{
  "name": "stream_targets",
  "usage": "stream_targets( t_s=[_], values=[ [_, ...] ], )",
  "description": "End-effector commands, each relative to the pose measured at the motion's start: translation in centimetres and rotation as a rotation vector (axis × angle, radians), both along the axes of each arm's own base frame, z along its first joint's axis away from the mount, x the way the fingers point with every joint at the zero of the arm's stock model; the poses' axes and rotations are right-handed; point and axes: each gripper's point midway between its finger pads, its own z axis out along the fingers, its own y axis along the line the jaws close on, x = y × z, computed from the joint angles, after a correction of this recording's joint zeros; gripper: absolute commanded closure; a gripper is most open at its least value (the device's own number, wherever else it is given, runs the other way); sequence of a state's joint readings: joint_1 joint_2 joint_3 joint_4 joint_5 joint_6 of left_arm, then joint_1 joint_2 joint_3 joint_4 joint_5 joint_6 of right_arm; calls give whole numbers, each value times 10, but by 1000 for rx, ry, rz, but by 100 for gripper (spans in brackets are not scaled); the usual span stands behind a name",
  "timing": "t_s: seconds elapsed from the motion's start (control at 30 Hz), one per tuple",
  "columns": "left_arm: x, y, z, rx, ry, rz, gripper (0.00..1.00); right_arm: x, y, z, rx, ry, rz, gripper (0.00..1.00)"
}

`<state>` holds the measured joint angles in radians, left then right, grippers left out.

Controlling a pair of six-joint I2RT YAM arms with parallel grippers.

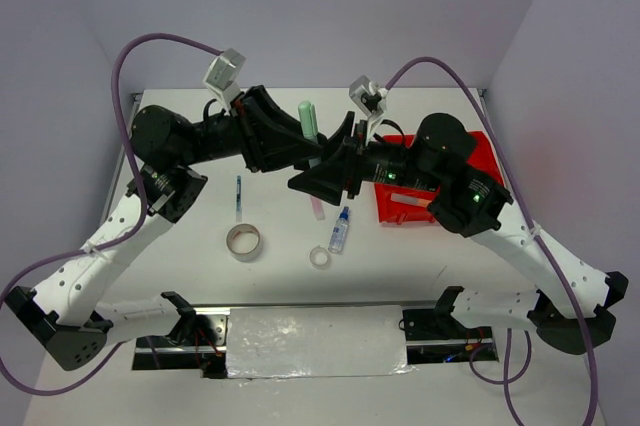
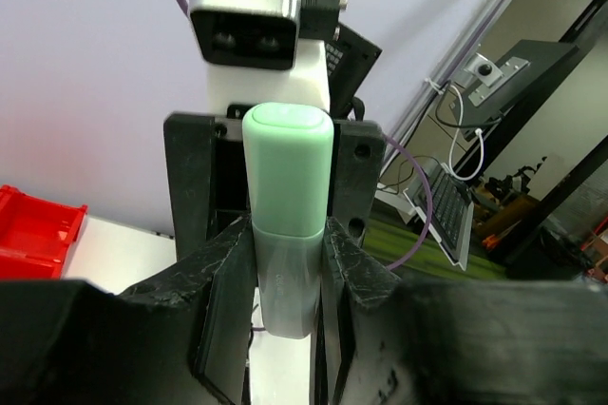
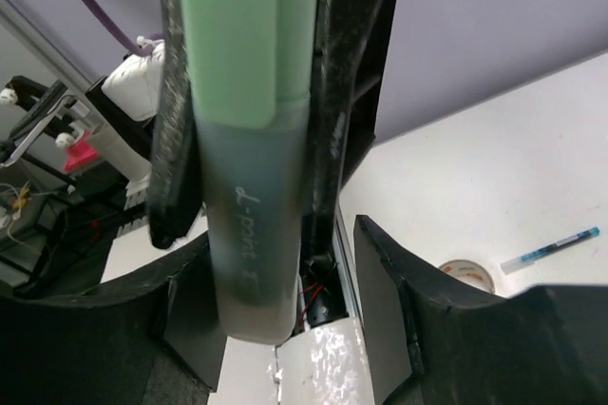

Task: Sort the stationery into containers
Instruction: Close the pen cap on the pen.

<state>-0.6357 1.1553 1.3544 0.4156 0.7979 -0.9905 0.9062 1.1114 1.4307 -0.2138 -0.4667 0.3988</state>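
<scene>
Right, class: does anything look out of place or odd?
The green marker is off the table, clamped in the left gripper, its barrel end inside the open right gripper. The blue-capped bottle lies on its side.

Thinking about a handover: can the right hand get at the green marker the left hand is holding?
Probably yes. The left hand grips the green marker near its middle, and the bare grey end below appears to sit between the right hand's open fingers, with nothing blocking it.
</scene>
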Motion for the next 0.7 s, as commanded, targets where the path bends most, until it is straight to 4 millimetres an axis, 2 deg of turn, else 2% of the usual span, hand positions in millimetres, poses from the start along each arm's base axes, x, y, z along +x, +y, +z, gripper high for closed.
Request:
stream_targets(
  t_s=[0.0,0.23,0.3,0.37,0.4,0.5,0.6,0.67],
  values=[
    [-15,10,12,-29,-80,1,100,0,-7,42,120,-90,-29,43],
    [-14,12,8,-16,-69,29,100,3,-13,49,156,-106,-61,40],
    [-14,12,8,-18,-71,30,100,3,-17,52,164,-112,-67,43],
    [-15,12,10,-24,-72,25,100,4,-17,51,162,-111,-67,51],
    [-15,12,11,-24,-74,23,100,4,-17,49,160,-109,-65,64],
    [-14,12,10,-25,-69,28,100,2,-18,51,172,-110,-54,88],
    [-12,12,12,-30,-63,43,89,-2,-17,52,175,-113,-31,100],
    [-9,12,15,-26,-64,59,70,-4,-16,49,167,-109,-16,100]
  ],
)
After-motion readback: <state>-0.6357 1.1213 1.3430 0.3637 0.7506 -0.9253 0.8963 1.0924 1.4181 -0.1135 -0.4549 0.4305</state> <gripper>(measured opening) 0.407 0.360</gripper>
